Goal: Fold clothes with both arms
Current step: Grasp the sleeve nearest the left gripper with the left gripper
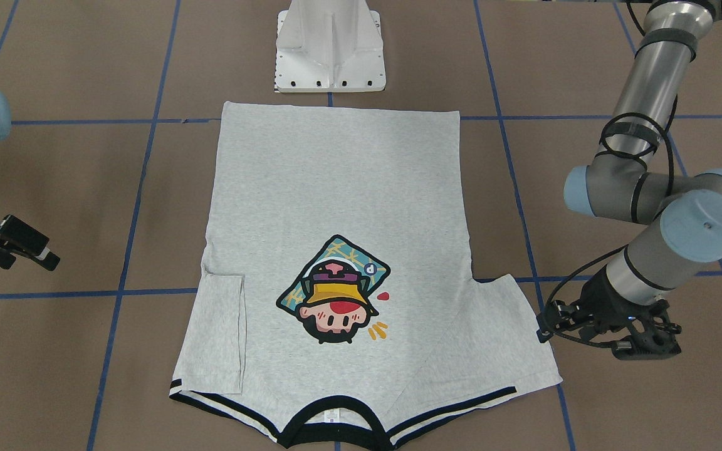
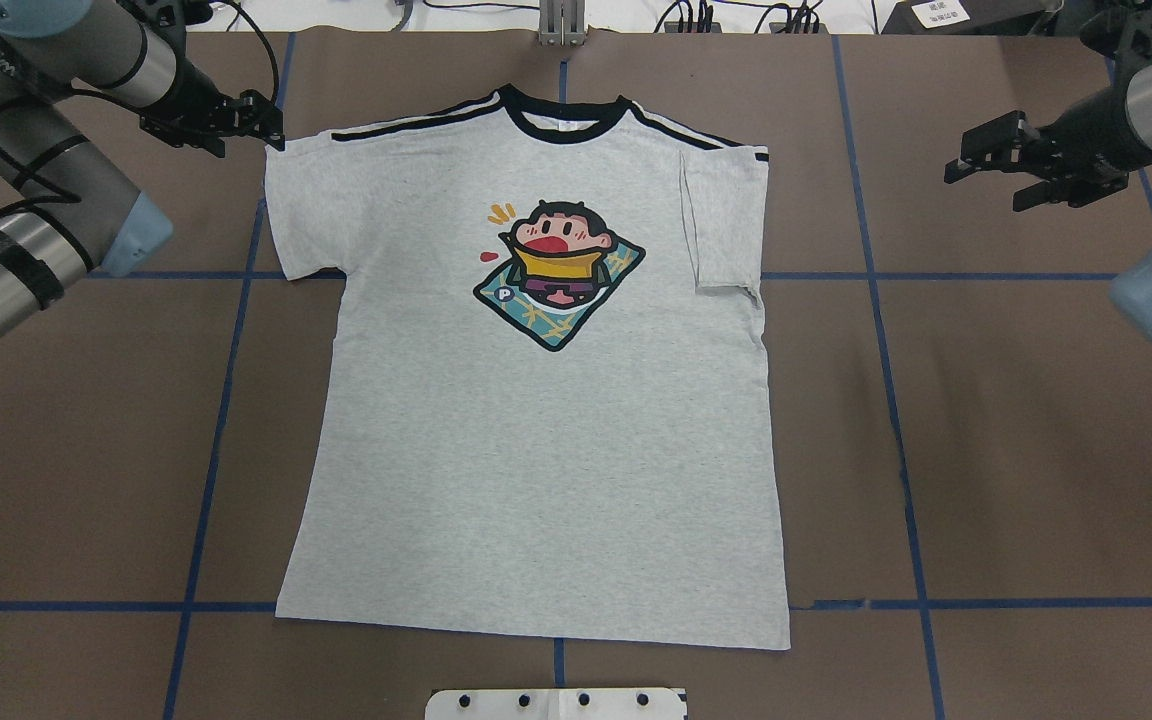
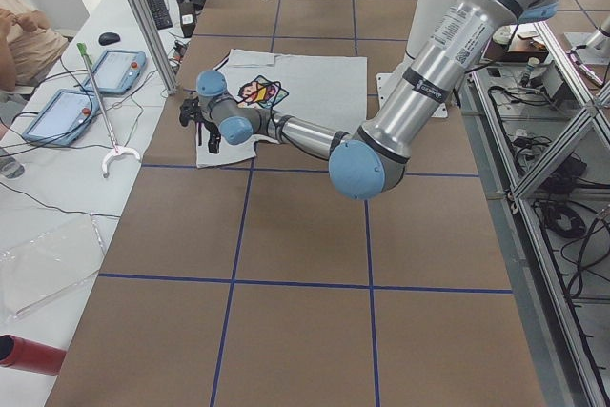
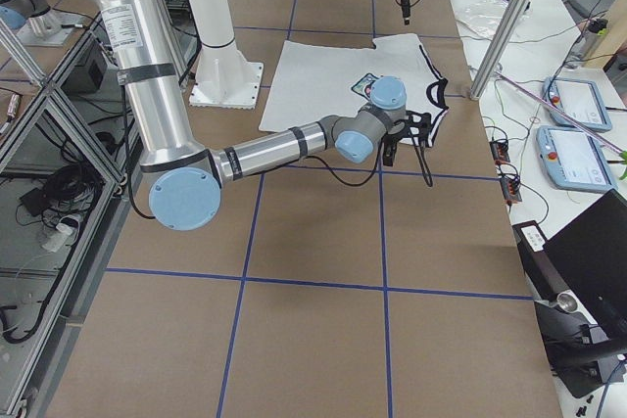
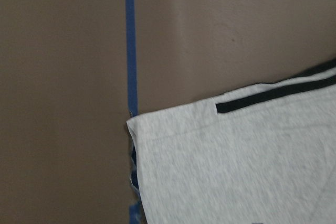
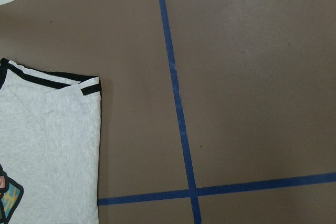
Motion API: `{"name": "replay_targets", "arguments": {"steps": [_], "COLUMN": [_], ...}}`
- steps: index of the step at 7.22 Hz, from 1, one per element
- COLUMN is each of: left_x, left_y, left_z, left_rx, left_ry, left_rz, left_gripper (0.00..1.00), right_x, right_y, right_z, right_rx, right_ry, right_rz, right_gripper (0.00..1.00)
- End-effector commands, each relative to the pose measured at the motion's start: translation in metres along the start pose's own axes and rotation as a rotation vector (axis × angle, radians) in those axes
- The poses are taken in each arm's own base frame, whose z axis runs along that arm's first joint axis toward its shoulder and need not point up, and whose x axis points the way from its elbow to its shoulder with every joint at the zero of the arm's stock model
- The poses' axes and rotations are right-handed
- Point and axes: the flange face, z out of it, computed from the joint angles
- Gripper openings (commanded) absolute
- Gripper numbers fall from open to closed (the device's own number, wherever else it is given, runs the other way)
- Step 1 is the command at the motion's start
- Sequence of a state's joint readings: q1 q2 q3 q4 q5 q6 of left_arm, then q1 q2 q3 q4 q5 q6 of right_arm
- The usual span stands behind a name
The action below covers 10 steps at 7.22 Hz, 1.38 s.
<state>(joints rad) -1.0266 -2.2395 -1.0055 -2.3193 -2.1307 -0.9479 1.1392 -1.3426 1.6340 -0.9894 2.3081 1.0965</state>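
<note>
The light grey T-shirt lies flat on the brown table, print up, with its black neckband on the side away from the robot. One sleeve is folded in over the body on my right side. The other sleeve lies spread out. My left gripper hovers at the outer shoulder corner of the spread sleeve, open and holding nothing; it also shows in the front view. Its wrist view shows that sleeve corner. My right gripper is open and empty, well clear of the shirt to its right.
The white pedestal base stands just behind the shirt's hem. Blue tape lines grid the table. A side table with tablets and a grabber stick runs along the far edge.
</note>
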Motion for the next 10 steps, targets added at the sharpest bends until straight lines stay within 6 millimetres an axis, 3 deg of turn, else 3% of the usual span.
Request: {"name": "replay_targets", "arguments": {"steps": [1,2,3,5,7,9,10], "left_x": [-0.004,-0.004,-0.009,-0.006,-0.01,-0.011,-0.012], "left_y": [-0.011,-0.013,-0.012,-0.015,-0.012,-0.013,-0.013], "left_z": [0.029,0.045,0.051,0.055,0.061,0.061,0.06], "left_rx": [0.027,0.034,0.046,0.042,0.042,0.044,0.044], "left_ry": [-0.008,-0.014,-0.019,-0.025,-0.03,-0.032,-0.032], "left_rz": [-0.005,0.003,0.007,0.007,0.008,0.006,0.01], "left_gripper": [0.78,0.72,0.6,0.48,0.45,0.0,0.0], "right_x": [-0.001,0.004,0.005,0.005,0.005,0.003,0.003], "right_y": [0.011,0.016,0.017,0.02,0.022,0.022,0.022], "right_z": [-0.014,-0.015,-0.016,-0.021,-0.023,-0.023,-0.023], "right_rx": [0.015,0.013,0.02,0.029,0.03,0.03,0.03], "right_ry": [-0.013,-0.009,-0.007,-0.008,-0.01,-0.011,-0.011], "right_rz": [-0.014,-0.012,-0.013,-0.016,-0.018,-0.02,-0.02], "right_gripper": [1.0,1.0,1.0,1.0,1.0,1.0,1.0]}}
